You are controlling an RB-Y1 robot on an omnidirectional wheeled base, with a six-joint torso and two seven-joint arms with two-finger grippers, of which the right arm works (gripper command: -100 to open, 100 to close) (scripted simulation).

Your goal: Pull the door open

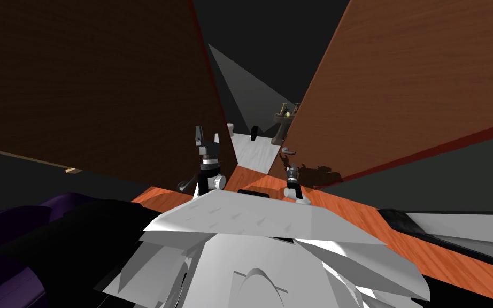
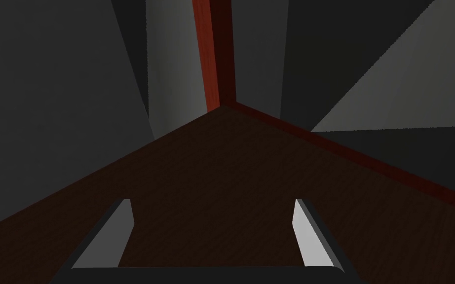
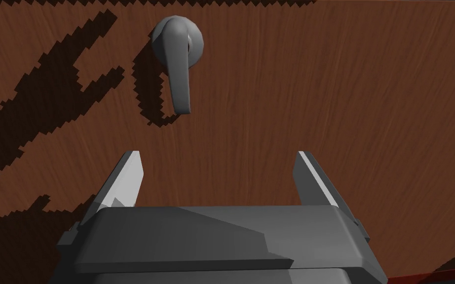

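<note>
Red-brown wood-grain door [image 3: 345, 98] faces our right gripper [image 3: 217, 158], fingers wide, empty; grey lever handle [image 3: 178, 64] ahead of it, not touching; left gripper [image 2: 211, 202] wide too.

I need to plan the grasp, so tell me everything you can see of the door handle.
The handle is a plain grey lever on a round grey plate, fixed to the reddish-brown, wood-grained door. The lever runs straight from the plate toward the right tool, narrowing slightly to a blunt tip. It casts a dark shadow on the door beside it. Nothing touches it: the tool is open and its fingers stop short of the lever's tip.
</note>
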